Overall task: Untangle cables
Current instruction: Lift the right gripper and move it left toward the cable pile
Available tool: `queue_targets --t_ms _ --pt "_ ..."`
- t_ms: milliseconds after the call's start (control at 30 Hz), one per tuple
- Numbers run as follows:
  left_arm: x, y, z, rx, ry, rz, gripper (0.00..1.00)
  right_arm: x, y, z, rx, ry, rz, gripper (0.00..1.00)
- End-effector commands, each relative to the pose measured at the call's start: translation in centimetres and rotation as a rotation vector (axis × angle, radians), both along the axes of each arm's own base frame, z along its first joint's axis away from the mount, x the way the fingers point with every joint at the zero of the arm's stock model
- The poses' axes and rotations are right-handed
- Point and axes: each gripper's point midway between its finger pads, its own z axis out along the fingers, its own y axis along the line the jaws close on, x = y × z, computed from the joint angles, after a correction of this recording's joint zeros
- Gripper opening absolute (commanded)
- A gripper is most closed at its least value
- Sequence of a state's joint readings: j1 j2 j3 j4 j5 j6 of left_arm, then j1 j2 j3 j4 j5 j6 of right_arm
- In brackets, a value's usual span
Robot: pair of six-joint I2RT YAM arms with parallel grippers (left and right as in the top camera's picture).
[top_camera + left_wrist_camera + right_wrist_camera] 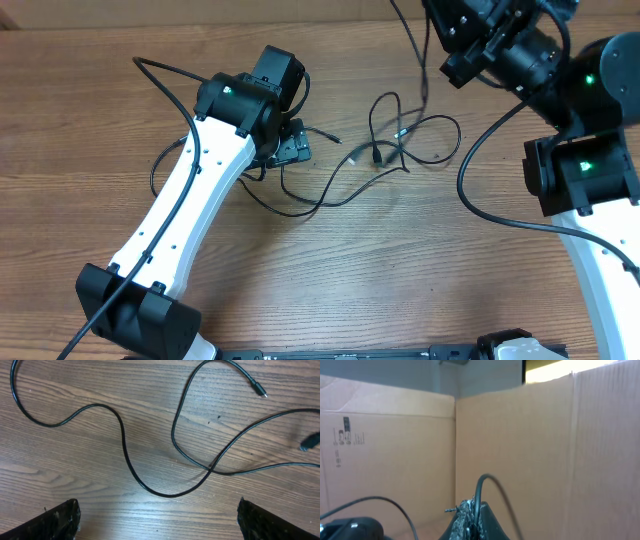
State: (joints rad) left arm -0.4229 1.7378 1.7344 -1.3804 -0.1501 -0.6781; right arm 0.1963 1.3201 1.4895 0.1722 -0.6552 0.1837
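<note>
Midway through teasing one strand from the cables sprawled on the table; with right gripper raised, clamped on that strand; with left gripper low, fingers apart; next, likely letting the raised strand drop.

You are at a robotics lab bench, not a home, shop or kitchen. Items that show it: one wood-grain table; two white-and-black robot arms, the left arm and the right arm, reaching in from its near side, with green status lights lit on their joints; plain cardboard panels standing as makeshift walls, one carrying printed shipping marks; a grey room wall and a bright strip of light showing above the cardboard; thin black cables lying loose on the table top.
</note>
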Motion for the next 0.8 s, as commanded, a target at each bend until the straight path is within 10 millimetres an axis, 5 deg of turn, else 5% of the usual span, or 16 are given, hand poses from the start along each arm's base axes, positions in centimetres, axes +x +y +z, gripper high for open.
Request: queue_targets --t_ms 0,167,500,533,767 --pt "0.1 0.0 -0.2 0.000 0.007 -0.009 1.00 -2.1 -0.3 3.0 0.037 -0.085 0.024 0.04" --pt "0.1 0.0 -0.2 0.000 0.007 -0.010 1.00 -2.2 0.2 2.1 0.003 -0.066 0.053 0.04" --pt "0.1 0.0 -0.2 0.000 0.007 -0.010 1.00 2.5 -1.6 -5.5 -0.196 0.151 -0.187 0.04" --pt "0.1 0.0 -0.2 0.000 0.007 -0.009 1.00 3.2 -2.3 -7.5 -0.219 0.233 -0.231 0.10" --pt "0.1 0.0 -0.2 0.000 0.007 -0.010 1.00 3.3 -2.5 -20.0 -0.386 0.708 -0.200 1.00"
